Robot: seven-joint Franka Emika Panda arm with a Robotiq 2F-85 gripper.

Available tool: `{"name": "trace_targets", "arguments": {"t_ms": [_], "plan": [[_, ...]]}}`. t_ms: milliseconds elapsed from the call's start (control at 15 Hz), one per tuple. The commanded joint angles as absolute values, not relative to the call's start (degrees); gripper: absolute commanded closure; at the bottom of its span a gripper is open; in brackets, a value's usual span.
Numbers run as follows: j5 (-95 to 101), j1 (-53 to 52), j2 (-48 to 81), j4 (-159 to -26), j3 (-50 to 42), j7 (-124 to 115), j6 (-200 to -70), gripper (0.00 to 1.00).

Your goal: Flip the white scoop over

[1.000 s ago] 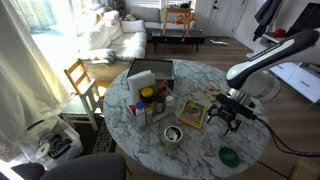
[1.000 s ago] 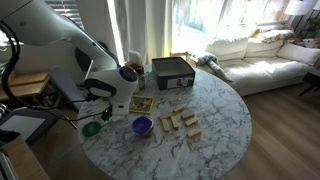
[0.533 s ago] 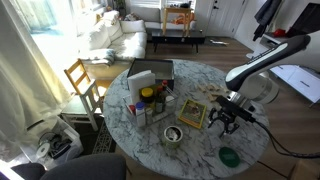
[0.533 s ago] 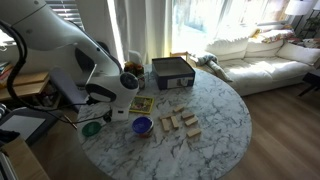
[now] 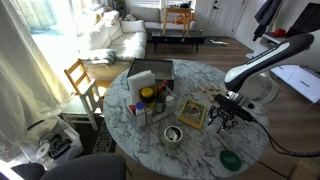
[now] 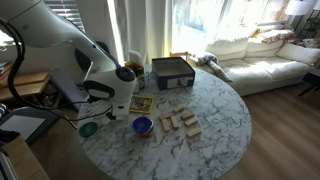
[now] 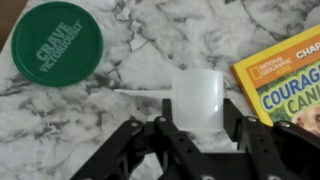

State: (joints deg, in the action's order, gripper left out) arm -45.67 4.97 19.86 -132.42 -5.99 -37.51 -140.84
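In the wrist view the white scoop (image 7: 197, 92) lies on the marble table (image 7: 250, 25), its cup facing the camera and its thin handle (image 7: 138, 93) pointing left. My gripper (image 7: 198, 112) is shut on the cup, one black finger pressed to each side. In both exterior views the gripper (image 5: 226, 114) (image 6: 108, 104) is down at the table near its edge, and the arm hides the scoop there.
A green lid (image 7: 58, 43) (image 5: 230, 158) lies close by on one side of the scoop, a yellow book (image 7: 285, 80) (image 5: 192, 113) on the other. Farther off stand a blue bowl (image 6: 142, 125), wooden blocks (image 6: 180, 122), a dark box (image 6: 172, 70) and jars (image 5: 150, 100).
The fingers have closed onto the scoop's cup over the last second. The arm has hardly shifted above the table.
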Motion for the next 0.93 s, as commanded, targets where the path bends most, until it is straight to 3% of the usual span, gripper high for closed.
{"name": "trace_targets", "arguments": {"t_ms": [0,200,600,800,867], "plan": [[-36.6,-1.0,16.4,-136.4,-8.2,-46.1,-150.8,0.74],[-23.8,-5.6,16.0,-139.4,-10.2,-57.3,-158.1,0.74],[3.6,-27.3,16.5,-141.5,-31.4,-80.2,-160.7,0.74],[14.9,-33.9,15.7,-141.2,-37.8,-89.2,-158.7,0.74],[20.6,-30.7,15.1,-140.9,-34.9,-93.5,-158.0,0.74]]}}
